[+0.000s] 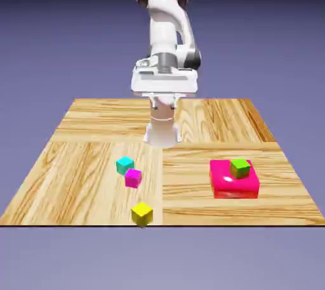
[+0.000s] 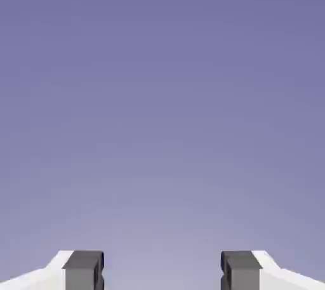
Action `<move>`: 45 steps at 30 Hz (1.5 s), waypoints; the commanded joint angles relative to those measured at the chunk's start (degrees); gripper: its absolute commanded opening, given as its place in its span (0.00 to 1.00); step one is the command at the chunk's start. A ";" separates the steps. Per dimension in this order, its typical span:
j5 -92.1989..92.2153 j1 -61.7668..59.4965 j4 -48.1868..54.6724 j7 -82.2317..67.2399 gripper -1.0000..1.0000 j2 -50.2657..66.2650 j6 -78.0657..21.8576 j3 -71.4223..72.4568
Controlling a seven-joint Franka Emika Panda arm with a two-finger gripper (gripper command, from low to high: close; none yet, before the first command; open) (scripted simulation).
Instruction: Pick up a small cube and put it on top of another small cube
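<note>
Green cube sits atop red block, right; cyan cube touching magenta cube; yellow cube nearest; gripper spread wide, empty, high above table.

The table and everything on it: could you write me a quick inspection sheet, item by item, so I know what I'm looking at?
Surface: wooden table, flat, pale planks.
Job's things: cyan cube and magenta cube close together, whether touching I cannot tell; yellow cube near the front edge; green cube resting on the red block.
Clutter: nothing seen.
End effector: end effector open, wide gap, holding nothing; the hand view shows only backdrop. It sits high above the table in the exterior view.
Cables: nothing seen.
Surroundings: plain blue-violet backdrop; white arm at about the table's middle.
</note>
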 commanded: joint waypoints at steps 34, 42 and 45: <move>-32.91 -22.93 30.28 64.76 0.00 61.75 -10.87 12.07; -20.25 -26.28 24.99 65.93 0.00 45.92 -21.37 26.26; -15.07 -23.39 23.55 73.20 0.00 40.47 -25.14 32.49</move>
